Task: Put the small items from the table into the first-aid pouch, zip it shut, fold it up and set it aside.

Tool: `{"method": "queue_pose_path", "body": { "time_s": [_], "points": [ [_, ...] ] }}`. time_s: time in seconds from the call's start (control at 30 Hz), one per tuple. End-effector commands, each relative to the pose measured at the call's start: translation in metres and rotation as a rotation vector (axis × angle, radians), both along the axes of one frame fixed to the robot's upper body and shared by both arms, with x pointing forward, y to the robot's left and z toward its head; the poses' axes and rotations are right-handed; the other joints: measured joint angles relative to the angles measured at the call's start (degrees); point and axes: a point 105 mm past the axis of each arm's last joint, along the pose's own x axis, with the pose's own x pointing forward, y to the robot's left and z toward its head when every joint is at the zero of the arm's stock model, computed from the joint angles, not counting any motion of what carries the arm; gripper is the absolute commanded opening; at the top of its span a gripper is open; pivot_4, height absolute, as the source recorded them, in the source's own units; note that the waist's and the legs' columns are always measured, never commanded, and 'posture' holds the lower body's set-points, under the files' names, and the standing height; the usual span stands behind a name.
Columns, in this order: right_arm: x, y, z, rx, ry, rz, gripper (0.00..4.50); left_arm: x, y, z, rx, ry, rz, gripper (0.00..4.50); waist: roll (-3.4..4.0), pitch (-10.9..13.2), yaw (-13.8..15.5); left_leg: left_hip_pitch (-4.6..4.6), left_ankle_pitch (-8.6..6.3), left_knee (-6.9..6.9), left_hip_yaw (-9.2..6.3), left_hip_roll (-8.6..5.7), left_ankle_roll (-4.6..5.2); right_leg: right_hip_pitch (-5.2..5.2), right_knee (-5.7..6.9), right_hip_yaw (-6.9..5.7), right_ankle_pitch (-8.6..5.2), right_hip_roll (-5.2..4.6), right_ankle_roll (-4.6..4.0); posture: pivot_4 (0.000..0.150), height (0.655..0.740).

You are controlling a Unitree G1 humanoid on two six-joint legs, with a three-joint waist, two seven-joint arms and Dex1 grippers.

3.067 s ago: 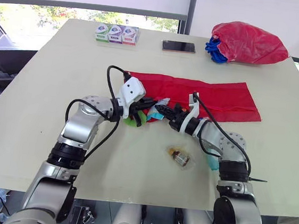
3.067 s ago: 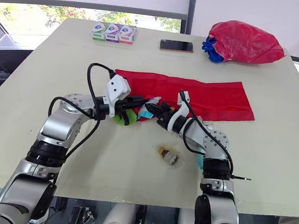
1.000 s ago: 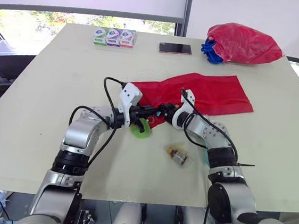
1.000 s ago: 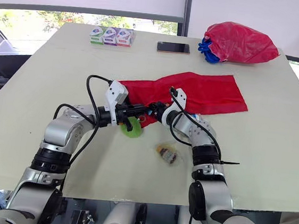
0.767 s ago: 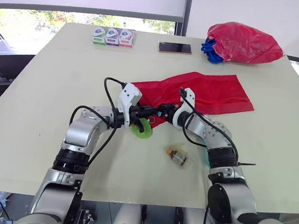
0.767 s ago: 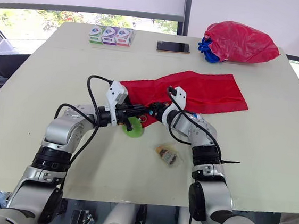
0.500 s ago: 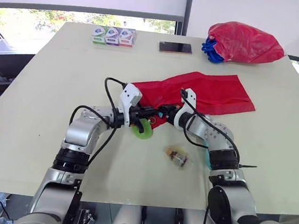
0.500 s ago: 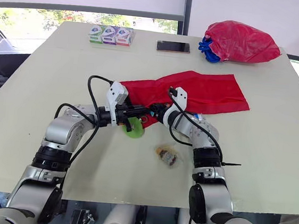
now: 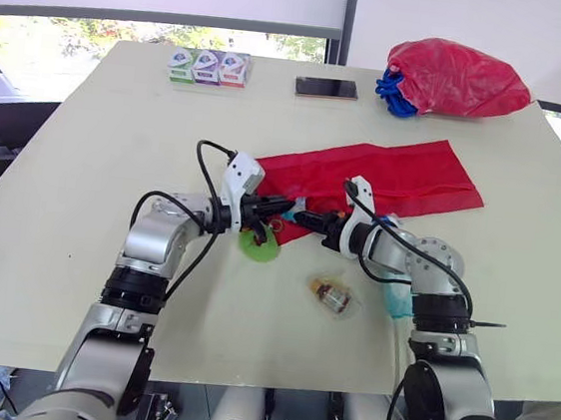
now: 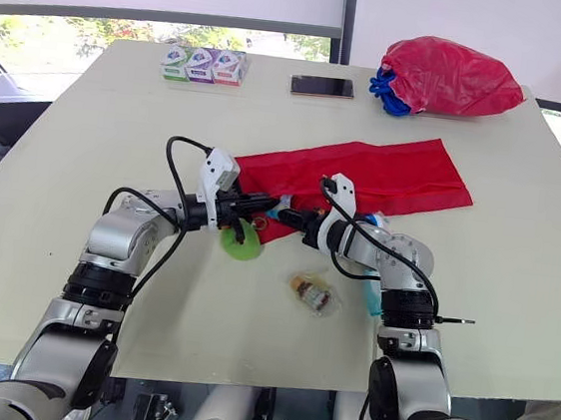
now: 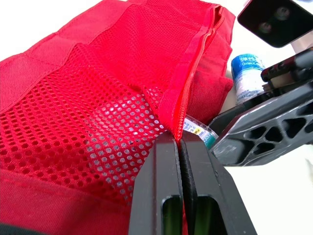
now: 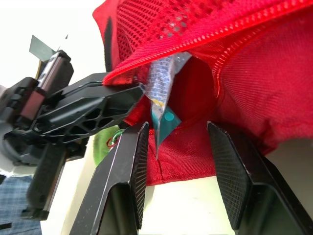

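2 robot grippers work at the open mouth of a red first-aid pouch [image 9: 394,177] on a pale table [image 9: 86,150].

The pouch lies unfolded across the middle of the table. The left gripper [image 11: 180,147], fingers shut tight, pinches the pouch's zip edge and lifts it. The right gripper [image 12: 178,129] faces the mouth with fingers partly open, gripping nothing; a foil sachet [image 12: 164,93] sticks half out of the opening between them. Loading looks partly done. At least 3 items lie outside: a green ring [image 9: 260,245] just beside the mouth, a clear packet [image 9: 334,296] nearer the robot, and a small blue-and-white bottle [image 11: 246,73] beside the right gripper. Zipping, folding and setting aside are all left.
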Motion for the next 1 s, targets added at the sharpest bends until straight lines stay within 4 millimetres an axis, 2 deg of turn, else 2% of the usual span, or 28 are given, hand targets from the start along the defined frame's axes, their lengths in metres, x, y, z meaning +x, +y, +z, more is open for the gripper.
{"method": "queue_pose_path", "body": {
  "time_s": [0.03, 0.2, 0.23, 0.3, 0.33, 0.37, 0.7, 1.0],
  "points": [
    [-0.006, -0.006, 0.022, 0.029, -0.102, 0.039, 2.05, 0.001, 0.005, 0.012, 0.002, -0.047, -0.008, 0.0, 0.0, 0.0, 0.0, -0.01, 0.0, 0.0, 0.0, 0.0, 0.0, -0.01, 0.0, 0.0, 0.0, 0.0, 0.0, 0.15, 0.74],
    [-0.014, -0.009, 0.031, -0.004, -0.189, 0.091, 2.05, 0.0, 0.009, 0.01, 0.004, -0.038, -0.015, 0.0, -0.01, 0.0, 0.0, -0.08, 0.0, 0.0, 0.0, -0.01, 0.0, -0.08, -0.03, 0.0, 0.0, 0.0, 0.01, 0.15, 0.74],
    [-0.014, -0.009, 0.032, -0.014, -0.209, 0.099, 1.52, -0.001, 0.008, 0.01, 0.003, -0.035, -0.02, 0.0, -0.01, 0.0, 0.0, -0.08, 0.0, 0.0, 0.0, -0.01, 0.0, -0.08, -0.02, 0.0, 0.0, 0.0, 0.0, 0.15, 0.74],
    [-0.015, -0.007, 0.034, -0.032, -0.241, 0.11, 1.02, 0.0, 0.008, 0.01, 0.0, -0.033, -0.028, 0.0, -0.01, 0.0, 0.0, -0.06, 0.0, 0.0, 0.01, 0.0, 0.0, -0.09, 0.0, 0.0, 0.0, 0.01, 0.01, 0.15, 0.74],
    [-0.015, -0.005, 0.034, -0.041, -0.253, 0.112, 0.38, 0.0, 0.007, 0.01, -0.001, -0.032, -0.031, 0.0, -0.01, 0.0, 0.0, -0.06, 0.0, 0.0, 0.01, 0.0, 0.0, -0.09, 0.0, 0.0, 0.0, 0.02, 0.01, 0.15, 0.74],
    [-0.014, -0.002, 0.033, -0.054, -0.262, 0.115, 0.04, 0.0, 0.007, 0.01, -0.001, -0.032, -0.033, 0.0, -0.02, 0.0, 0.0, -0.06, 0.0, 0.01, 0.01, 0.0, 0.0, -0.09, 0.01, 0.0, 0.0, 0.02, 0.01, 0.15, 0.74],
    [-0.003, 0.022, 0.013, -0.189, -0.31, 0.128, 0.04, -0.002, 0.005, 0.009, -0.01, -0.025, -0.056, 0.0, -0.05, 0.0, 0.0, -0.06, 0.01, 0.02, 0.04, -0.01, -0.01, -0.1, 0.03, 0.01, 0.0, 0.02, 0.01, 0.15, 0.74],
    [0.018, 0.044, 0.017, -0.202, -0.37, 0.074, 0.04, -0.007, 0.0, 0.003, -0.016, -0.008, -0.07, 0.0, -0.06, 0.0, 0.0, -0.05, 0.02, 0.02, 0.03, -0.01, -0.03, -0.1, 0.05, 0.01, 0.0, 0.02, 0.0, 0.15, 0.74]
  ]
}}
